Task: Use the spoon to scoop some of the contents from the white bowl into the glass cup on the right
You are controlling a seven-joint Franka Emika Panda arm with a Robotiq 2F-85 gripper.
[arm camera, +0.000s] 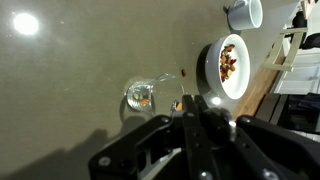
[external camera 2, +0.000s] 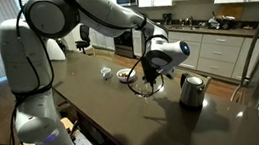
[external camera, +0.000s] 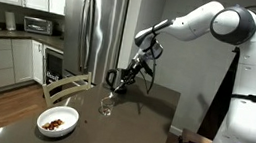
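Above the table (external camera: 148, 110), gripper (external camera: 115, 80) hovering near glass cup (external camera: 106, 104) and white bowl (external camera: 57, 122), nearly closed.

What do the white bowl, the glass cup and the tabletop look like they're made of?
The white bowl: probably glazed ceramic, opaque and glossy, though plastic is possible. The glass cup: clear glass, since the table shows through its wall. The table: dark and polished, with mirror-like glare; stone or lacquered wood, unclear.
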